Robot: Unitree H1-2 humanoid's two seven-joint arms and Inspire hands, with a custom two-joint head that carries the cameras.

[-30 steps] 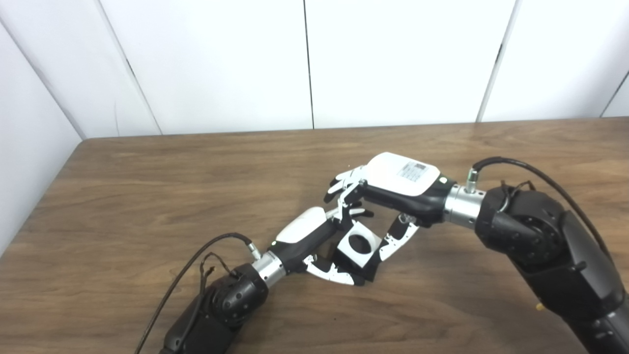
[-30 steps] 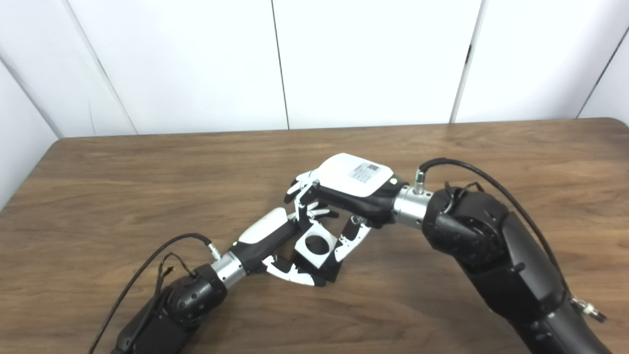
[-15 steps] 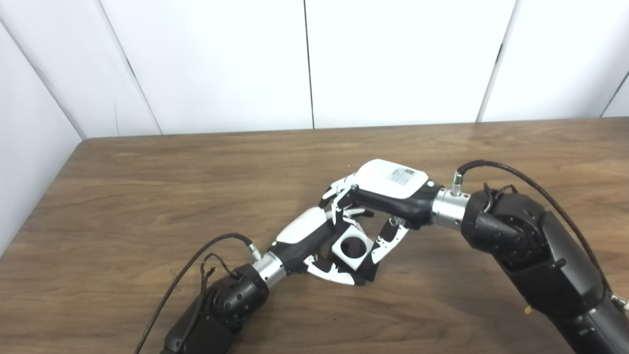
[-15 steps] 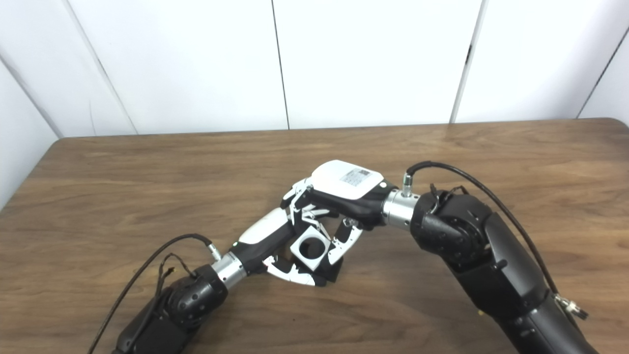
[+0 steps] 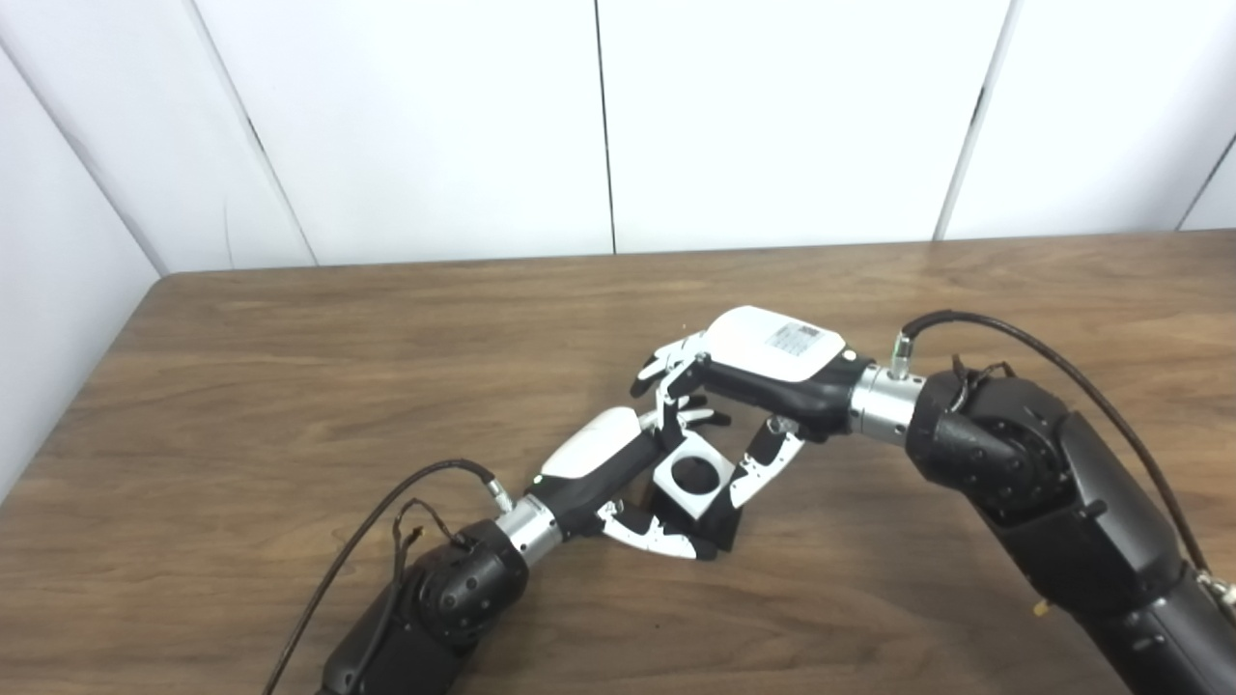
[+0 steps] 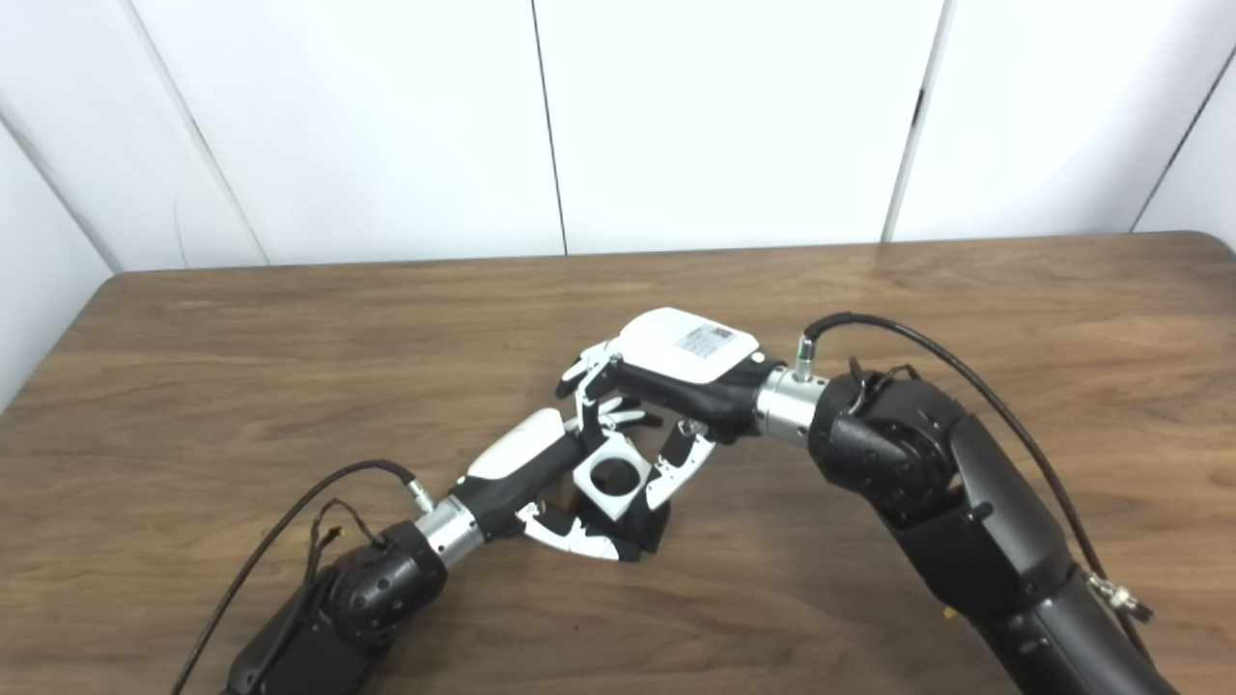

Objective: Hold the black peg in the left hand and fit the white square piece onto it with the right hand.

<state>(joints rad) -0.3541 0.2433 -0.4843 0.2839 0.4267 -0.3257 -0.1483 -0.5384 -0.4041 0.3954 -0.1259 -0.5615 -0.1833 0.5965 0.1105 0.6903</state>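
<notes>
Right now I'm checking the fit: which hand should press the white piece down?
Right. The right hand already grips the white square piece from above, while the left hand is below it, probably holding the peg, which is hidden.

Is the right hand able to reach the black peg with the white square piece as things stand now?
Probably yes. The right hand holds the white square piece directly over the left hand, and nothing lies between them. The peg itself is mostly hidden.

White square piece point(image 5: 691, 475) tilted, round hole dark.
</notes>
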